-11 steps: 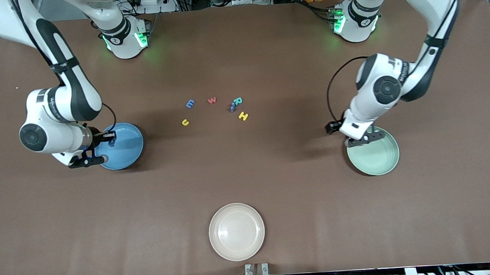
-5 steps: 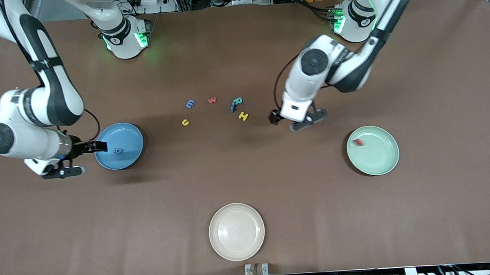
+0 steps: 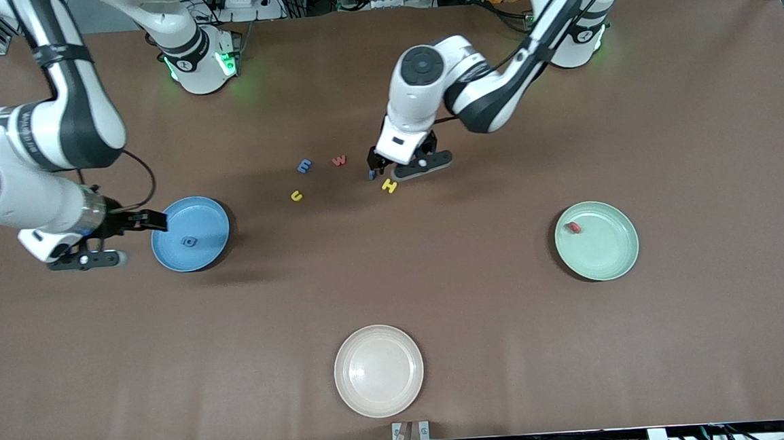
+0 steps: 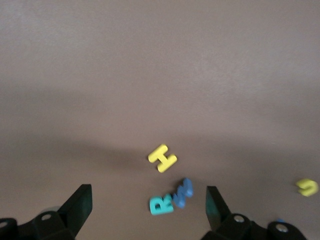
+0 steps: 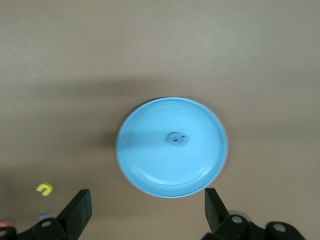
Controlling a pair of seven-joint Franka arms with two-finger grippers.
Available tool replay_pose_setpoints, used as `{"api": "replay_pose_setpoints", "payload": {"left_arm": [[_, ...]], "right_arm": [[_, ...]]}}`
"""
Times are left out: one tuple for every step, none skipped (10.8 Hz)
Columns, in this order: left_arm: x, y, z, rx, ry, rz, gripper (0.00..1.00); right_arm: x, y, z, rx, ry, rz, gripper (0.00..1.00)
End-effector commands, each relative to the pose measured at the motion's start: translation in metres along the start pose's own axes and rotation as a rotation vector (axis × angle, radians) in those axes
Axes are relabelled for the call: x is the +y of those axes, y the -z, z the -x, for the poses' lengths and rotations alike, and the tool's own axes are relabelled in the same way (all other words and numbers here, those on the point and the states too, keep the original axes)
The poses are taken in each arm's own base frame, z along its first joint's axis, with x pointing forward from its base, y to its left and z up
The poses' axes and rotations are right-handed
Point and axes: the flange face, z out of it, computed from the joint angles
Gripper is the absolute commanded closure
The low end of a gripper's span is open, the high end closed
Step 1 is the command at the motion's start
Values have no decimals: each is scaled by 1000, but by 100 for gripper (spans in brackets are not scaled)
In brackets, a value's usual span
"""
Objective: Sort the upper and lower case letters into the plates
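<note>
My left gripper point(image 3: 397, 166) hangs open over the cluster of letters at mid-table. In the left wrist view a teal R point(image 4: 161, 205) and a blue letter point(image 4: 183, 192) lie between its fingers point(image 4: 148, 201), untouched, with a yellow H point(image 4: 162, 158) close by. A red w point(image 3: 339, 160), a blue letter point(image 3: 303, 165) and a yellow u point(image 3: 296, 196) lie toward the right arm's end. The blue plate point(image 3: 207, 221) holds one blue letter point(image 3: 190, 242). My right gripper point(image 3: 116, 242) is open and empty beside that plate. The green plate point(image 3: 605, 251) holds a red letter point(image 3: 573, 227).
A cream-white plate point(image 3: 379, 370) sits near the front edge at mid-table. In the right wrist view the blue plate point(image 5: 150, 165) fills the middle, and the yellow u point(image 5: 45, 188) shows at the edge.
The left arm swung from the green plate to the letter cluster, leaving the red letter in the plate. The right gripper opened and drew back from the blue plate, leaving a blue letter there.
</note>
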Motion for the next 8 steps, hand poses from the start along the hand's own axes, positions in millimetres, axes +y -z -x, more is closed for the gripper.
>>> {"api": "replay_pose_setpoints", "payload": {"left_arm": [[8, -40, -8, 12, -38, -39, 0], [11, -47, -6, 1, -36, -41, 0], [22, -42, -2, 2, 3, -22, 0], [27, -37, -3, 5, 47, -9, 0], [33, -39, 3, -1, 47, -5, 0], [45, -43, 12, -7, 53, 6, 0], [48, -54, 19, -18, 75, -3, 0], [50, -62, 29, -27, 84, -12, 0]], "right_arm": [[-67, -4, 16, 2, -100, 7, 0], [-102, -11, 26, -5, -153, 8, 0], [-131, -22, 37, -23, -191, 17, 0], [-151, -36, 45, -39, -229, 29, 0], [-167, -53, 52, -59, -274, 42, 0], [-181, -71, 58, -87, -294, 53, 0], [-192, -92, 62, -111, -321, 59, 0], [-198, -110, 67, -104, -370, 51, 4]]}}
